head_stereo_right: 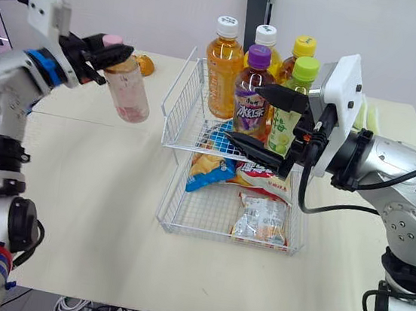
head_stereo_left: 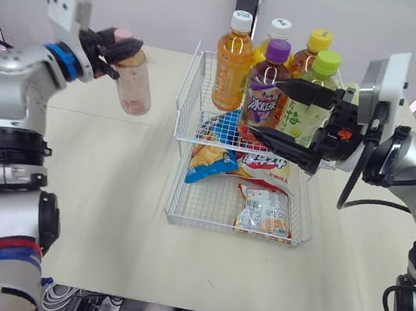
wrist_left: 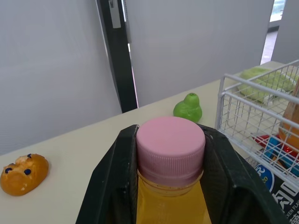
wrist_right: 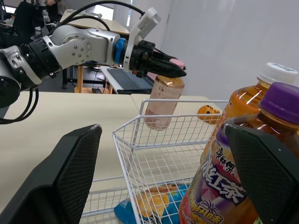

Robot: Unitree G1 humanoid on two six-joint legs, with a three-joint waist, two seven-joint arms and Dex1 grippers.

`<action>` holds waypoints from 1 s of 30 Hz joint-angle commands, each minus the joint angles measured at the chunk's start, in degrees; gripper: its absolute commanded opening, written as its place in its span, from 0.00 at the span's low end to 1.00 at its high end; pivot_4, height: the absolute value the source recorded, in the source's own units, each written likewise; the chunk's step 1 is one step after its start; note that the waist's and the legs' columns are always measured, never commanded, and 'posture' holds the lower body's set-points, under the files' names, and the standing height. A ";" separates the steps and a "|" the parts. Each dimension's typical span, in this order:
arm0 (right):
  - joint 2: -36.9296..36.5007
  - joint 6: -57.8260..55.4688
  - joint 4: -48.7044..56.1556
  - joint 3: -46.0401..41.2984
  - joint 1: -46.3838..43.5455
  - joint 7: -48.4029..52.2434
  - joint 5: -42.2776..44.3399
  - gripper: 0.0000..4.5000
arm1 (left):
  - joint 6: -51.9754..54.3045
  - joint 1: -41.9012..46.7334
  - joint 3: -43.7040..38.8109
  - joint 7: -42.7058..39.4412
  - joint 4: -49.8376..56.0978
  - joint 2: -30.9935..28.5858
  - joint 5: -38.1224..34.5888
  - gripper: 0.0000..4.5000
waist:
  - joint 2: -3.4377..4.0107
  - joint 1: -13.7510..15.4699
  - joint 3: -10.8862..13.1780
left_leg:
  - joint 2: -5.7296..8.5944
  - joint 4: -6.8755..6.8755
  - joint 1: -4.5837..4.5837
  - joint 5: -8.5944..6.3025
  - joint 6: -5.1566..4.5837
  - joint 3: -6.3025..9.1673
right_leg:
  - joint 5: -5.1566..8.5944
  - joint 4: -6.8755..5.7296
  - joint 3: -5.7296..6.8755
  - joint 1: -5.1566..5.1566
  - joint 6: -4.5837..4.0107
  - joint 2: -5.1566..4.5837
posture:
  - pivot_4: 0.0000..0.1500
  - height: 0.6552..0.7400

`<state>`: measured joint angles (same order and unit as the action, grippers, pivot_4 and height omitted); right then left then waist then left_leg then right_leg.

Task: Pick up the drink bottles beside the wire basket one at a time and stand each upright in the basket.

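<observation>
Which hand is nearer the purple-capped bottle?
Right. The right hand is open near the purple-capped bottle; the left hand holds a pink-capped bottle well left of the basket.

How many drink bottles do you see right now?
6. Five stand in the wire basket's upper tier: orange-tea bottle, white-capped bottle behind it, purple-capped bottle, yellow-capped bottle, green-capped bottle. The pink-capped bottle is in the left gripper, left of the basket. More may hide behind.

You had a cream table (head_stereo_left: 110,212) carrying the wire basket (head_stereo_left: 201,200) — plus an orange toy bun (wrist_left: 23,173) and a green toy (wrist_left: 188,108).
</observation>
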<state>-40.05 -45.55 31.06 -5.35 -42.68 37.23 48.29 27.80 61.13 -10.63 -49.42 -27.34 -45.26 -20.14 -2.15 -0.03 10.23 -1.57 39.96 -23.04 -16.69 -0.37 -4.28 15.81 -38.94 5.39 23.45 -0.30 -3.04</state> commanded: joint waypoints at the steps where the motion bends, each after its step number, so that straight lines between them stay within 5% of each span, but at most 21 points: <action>1: -0.01 1.77 0.05 -0.25 -1.68 0.95 -0.63 1.00 | 1.78 6.35 -1.80 -3.42 2.97 -3.47 -2.52 0.30 | 0.00 -0.01 0.00 | 0.00 0.00 0.00 0.00 0.00 0.00 | 0.00 0.00 0.00 0.00 0.00 0.00 | 1.00 1.00; 13: -0.40 2.88 -0.75 -0.53 -2.00 1.97 -0.98 1.00 | 12.80 19.92 -1.63 -13.56 4.27 -7.05 -9.04 0.30 | 0.01 -0.03 0.01 | 0.00 -0.01 -0.01 0.00 0.00 -0.07 | 0.01 -0.02 -0.07 0.07 0.01 0.02 | 1.00 1.00; 30: -2.51 0.50 4.08 -3.95 0.48 -3.38 0.63 1.00 | 18.52 24.73 0.25 -17.30 4.10 3.50 -14.83 0.30 | 0.02 0.05 0.02 | 0.01 0.01 0.00 0.00 0.01 -0.14 | 0.01 -0.03 -0.15 0.08 0.02 0.01 | 1.00 1.00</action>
<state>-41.87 -45.39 33.31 -7.13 -41.81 34.71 48.45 47.08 82.21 -9.20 -66.31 -24.72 -41.24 -33.24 -2.13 0.02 10.24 -1.57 39.96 -23.04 -16.69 -0.36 -4.43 15.83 -38.97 5.24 23.53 -0.28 -3.03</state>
